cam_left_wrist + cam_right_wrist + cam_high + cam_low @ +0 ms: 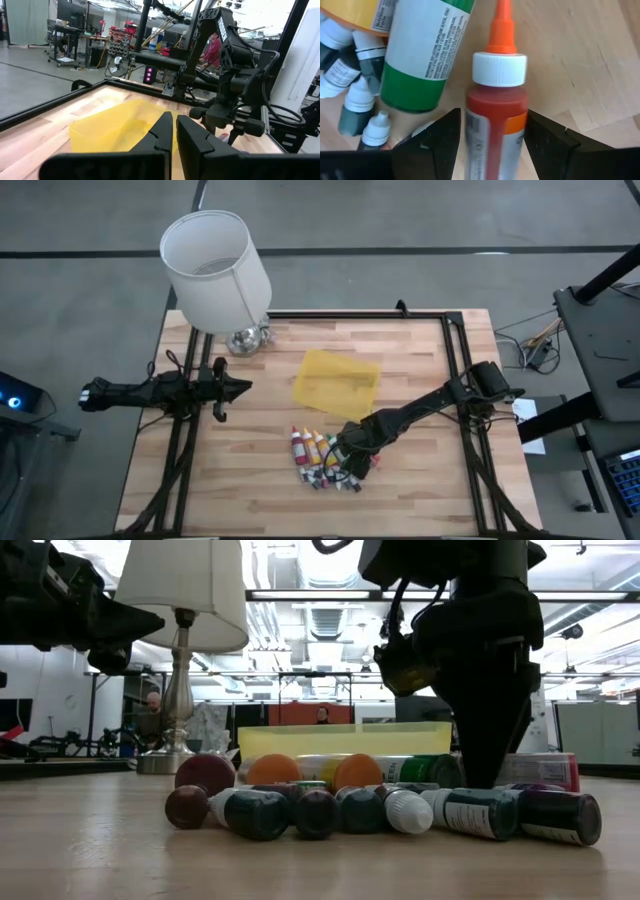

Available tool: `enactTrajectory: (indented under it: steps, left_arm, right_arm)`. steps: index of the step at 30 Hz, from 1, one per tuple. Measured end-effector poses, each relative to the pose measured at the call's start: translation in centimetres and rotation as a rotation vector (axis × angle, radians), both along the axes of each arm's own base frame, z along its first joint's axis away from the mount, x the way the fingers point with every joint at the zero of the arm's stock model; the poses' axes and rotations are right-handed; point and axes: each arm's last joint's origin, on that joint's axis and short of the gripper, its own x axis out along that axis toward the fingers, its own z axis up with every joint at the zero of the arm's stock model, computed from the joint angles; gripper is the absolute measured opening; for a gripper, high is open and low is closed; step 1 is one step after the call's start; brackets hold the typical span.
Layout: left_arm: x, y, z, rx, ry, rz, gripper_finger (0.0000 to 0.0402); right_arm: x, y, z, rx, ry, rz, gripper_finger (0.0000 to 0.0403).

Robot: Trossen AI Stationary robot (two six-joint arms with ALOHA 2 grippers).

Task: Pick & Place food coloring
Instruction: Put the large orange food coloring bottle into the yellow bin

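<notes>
The food coloring (315, 455) lies in a heap on the wooden table, near its front: larger bottles on their sides, small dark vials (320, 812) in front of them. My right gripper (492, 115) points down, open, over a red bottle (496, 100) with a white cap and orange tip. One finger stands on each side of that bottle's body. A green bottle (425, 50) lies beside it. My left gripper (228, 388) is shut and hangs level over the table's left side, away from the bottles.
A yellow plastic tray (335, 383) lies behind the bottles, toward the table's middle. A lamp with a white shade (215, 270) stands at the far left corner on a metal base (247, 338). A black frame runs along the table's edges (455, 350). People show in the room beyond.
</notes>
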Motion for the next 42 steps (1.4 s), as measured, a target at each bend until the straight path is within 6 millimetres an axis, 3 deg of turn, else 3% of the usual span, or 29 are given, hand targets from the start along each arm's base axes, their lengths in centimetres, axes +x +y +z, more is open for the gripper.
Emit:
enactTrajectory:
  steps: [6,17,25,35,42]
  left_arm:
    - [0.0,0.0,0.0,0.0,0.0,0.0,0.0]
    - [0.0,0.0,0.0,0.0,0.0,0.0,0.0]
    - [0.0,0.0,0.0,0.0,0.0,0.0,0.0]
    - [0.0,0.0,0.0,0.0,0.001,0.0,0.0]
    - [0.0,0.0,0.0,0.0,0.001,0.0,0.0]
  right_arm:
    - [0.0,-0.1,0.0,-0.02,-0.005,-0.024,0.0197]
    - [0.0,-0.3,0.0,-0.034,0.003,-0.042,0.0134]
    - [-0.1,-0.4,1.0,-0.04,-0.026,-0.054,0.0122]
    - [0.3,-0.4,8.5,-0.014,-0.237,-0.095,0.0121]
    - [0.2,-2.6,13.9,-0.223,-0.462,-0.147,0.012]
